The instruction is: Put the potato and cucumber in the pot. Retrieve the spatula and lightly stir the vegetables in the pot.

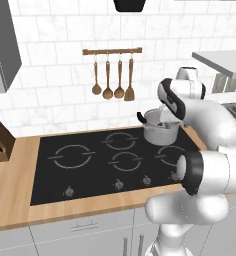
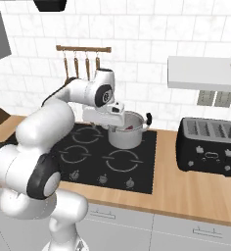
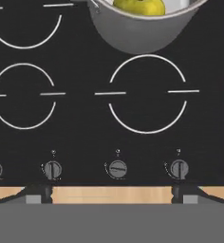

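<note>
Stove knobs (image 3: 117,168) closest in hand view, gripper (image 3: 112,192) spread wide, holding nothing. Pot (image 2: 126,129) on back burner, something yellow-green (image 3: 138,5) inside. Spatula (image 1: 130,80) on wall rail beside spoons (image 1: 108,80). My risk: grabbing a spoon, or elbow clipping pot while reaching.

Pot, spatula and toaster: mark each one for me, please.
pot (image 2: 122,137): right base view, on its steel side wall below the rim.
spatula (image 1: 130,93): left base view, on the flat blade, hanging rightmost on the wall rail.
toaster (image 2: 208,144): right base view, on its black front face.
</note>
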Controlling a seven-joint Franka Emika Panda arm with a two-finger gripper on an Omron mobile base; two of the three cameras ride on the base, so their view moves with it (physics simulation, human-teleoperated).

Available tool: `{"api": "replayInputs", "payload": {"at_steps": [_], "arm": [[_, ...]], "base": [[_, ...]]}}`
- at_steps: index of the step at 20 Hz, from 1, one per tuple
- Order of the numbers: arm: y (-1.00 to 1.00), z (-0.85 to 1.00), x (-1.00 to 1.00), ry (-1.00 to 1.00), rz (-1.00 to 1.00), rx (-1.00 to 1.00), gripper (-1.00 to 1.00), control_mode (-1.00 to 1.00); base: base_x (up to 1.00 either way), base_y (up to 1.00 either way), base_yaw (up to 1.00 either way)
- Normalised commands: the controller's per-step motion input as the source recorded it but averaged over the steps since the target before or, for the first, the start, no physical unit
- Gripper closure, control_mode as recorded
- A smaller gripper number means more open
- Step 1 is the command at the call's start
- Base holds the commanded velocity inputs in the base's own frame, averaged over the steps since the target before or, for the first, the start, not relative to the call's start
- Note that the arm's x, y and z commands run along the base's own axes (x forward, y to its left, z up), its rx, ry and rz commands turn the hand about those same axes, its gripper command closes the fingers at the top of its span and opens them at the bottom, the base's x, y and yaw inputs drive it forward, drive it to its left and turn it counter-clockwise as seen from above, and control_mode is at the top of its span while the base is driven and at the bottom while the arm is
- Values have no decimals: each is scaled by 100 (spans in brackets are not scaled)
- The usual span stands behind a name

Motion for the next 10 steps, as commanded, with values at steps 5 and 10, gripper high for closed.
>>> {"api": "replayInputs", "payload": {"at_steps": [5, 10], "arm": [[11, 16, -91, 0, 0, 0, -100, -100], [17, 15, -84, 0, 0, 0, -100, -100]], "base": [[0, 0, 0], [0, 0, 0]]}}
